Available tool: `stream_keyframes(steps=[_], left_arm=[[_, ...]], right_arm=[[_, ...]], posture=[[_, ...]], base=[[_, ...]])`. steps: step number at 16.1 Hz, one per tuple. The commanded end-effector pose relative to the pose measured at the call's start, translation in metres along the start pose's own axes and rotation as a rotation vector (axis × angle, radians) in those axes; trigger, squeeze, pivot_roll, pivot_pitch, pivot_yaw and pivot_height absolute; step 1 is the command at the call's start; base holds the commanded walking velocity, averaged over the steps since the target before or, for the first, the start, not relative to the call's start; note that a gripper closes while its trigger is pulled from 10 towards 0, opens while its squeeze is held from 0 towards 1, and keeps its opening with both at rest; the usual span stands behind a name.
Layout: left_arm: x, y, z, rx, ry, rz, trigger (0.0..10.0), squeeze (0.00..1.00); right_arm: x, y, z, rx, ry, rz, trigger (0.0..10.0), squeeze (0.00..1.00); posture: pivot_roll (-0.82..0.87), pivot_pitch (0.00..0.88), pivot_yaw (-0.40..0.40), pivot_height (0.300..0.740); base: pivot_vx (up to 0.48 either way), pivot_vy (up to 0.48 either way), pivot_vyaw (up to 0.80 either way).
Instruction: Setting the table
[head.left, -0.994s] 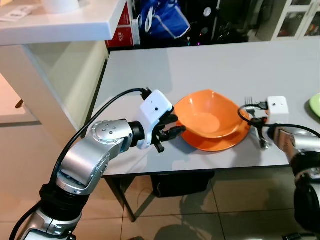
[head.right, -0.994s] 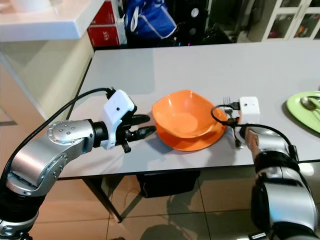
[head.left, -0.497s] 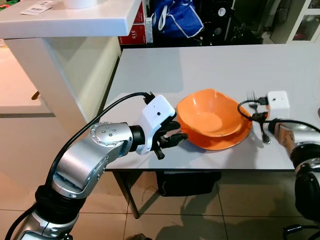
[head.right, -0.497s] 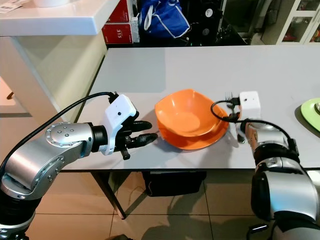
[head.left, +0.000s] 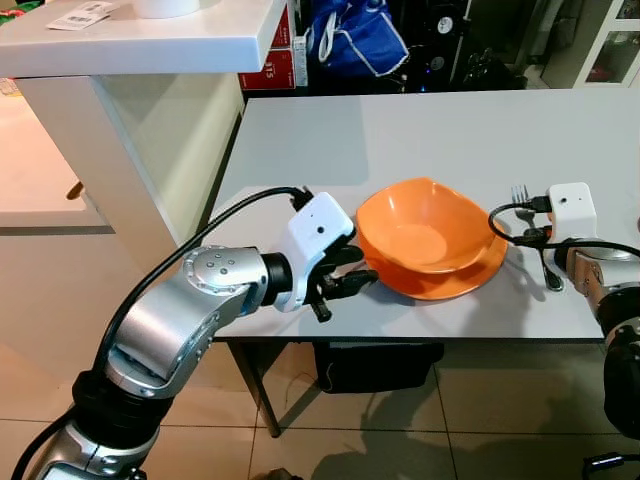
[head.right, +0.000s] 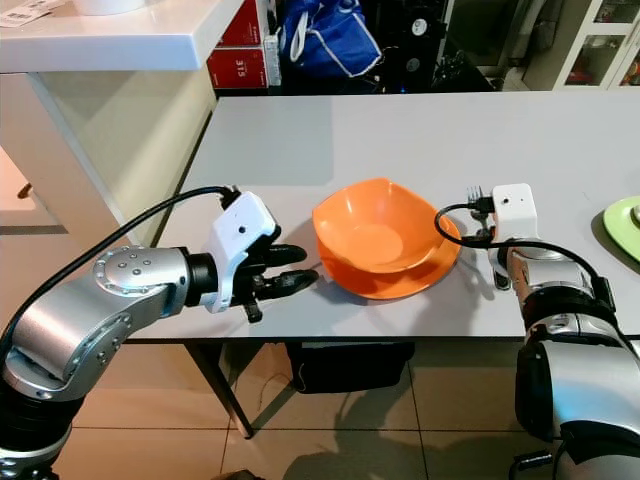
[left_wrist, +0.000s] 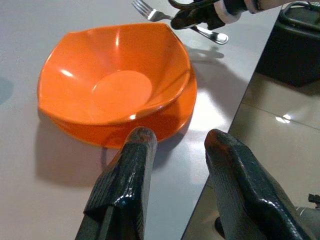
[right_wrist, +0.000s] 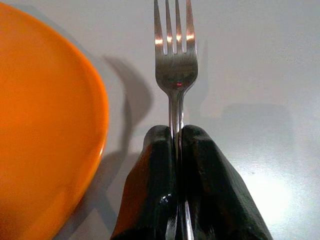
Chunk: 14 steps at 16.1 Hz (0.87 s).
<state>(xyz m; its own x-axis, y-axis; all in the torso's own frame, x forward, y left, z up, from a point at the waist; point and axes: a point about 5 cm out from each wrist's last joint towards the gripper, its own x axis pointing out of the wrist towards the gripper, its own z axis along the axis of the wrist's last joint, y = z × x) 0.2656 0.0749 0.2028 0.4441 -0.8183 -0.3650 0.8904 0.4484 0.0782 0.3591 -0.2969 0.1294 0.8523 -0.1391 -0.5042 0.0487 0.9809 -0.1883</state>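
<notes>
1. Near the table's (head.left: 300, 150) front edge, the right gripper (right_wrist: 175, 150) is clenched on the fork (right_wrist: 175, 65), which has shifted rightward, away from the orange plate (head.left: 480, 275); placing beside it seems under way.
2. Left gripper (left_wrist: 175, 150) hovers with fingers spread, just short of the plate.
3. Orange bowl (head.left: 420, 225) sits empty on the plate.

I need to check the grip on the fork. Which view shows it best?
The right wrist view: the fork fills the centre, its handle pinched between the right gripper fingers. Both eye views show it small beside the orange plate; the left wrist view catches it at the edge.
</notes>
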Motion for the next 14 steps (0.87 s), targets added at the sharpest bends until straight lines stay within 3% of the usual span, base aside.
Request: stream_keyframes(steps=[1,11,12,13,14], left_arm=[[0.000,-0.005,0.007,0.025,-0.011,-0.032,10.0,0.00],[0.000,-0.007,0.006,0.027,-0.004,-0.048,10.0,0.00],[0.001,-0.007,0.006,0.026,-0.005,-0.051,10.0,0.00],[0.001,-0.007,0.006,0.027,-0.004,-0.051,10.0,0.00],[0.001,-0.007,0.006,0.029,-0.004,-0.052,10.0,0.00]], right_arm=[[-0.001,-0.003,0.002,0.015,0.007,0.001,10.0,0.00],[0.000,0.001,-0.010,0.208,0.048,0.032,10.0,0.00],[0.000,0.000,-0.011,0.212,0.051,0.034,10.0,0.13],[0.000,0.000,-0.011,0.216,0.053,0.037,10.0,0.73],[-0.001,0.000,-0.011,0.217,0.054,0.037,10.0,1.00]], posture=[[0.01,0.034,0.080,0.740],[0.01,0.037,0.084,0.740],[0.01,0.038,0.084,0.740],[0.01,0.035,0.085,0.740],[0.01,0.034,0.085,0.740]], base=[[0.000,0.000,0.00],[0.000,0.000,0.00],[0.000,0.000,0.00],[0.000,0.000,0.00],[0.000,0.000,0.00]])
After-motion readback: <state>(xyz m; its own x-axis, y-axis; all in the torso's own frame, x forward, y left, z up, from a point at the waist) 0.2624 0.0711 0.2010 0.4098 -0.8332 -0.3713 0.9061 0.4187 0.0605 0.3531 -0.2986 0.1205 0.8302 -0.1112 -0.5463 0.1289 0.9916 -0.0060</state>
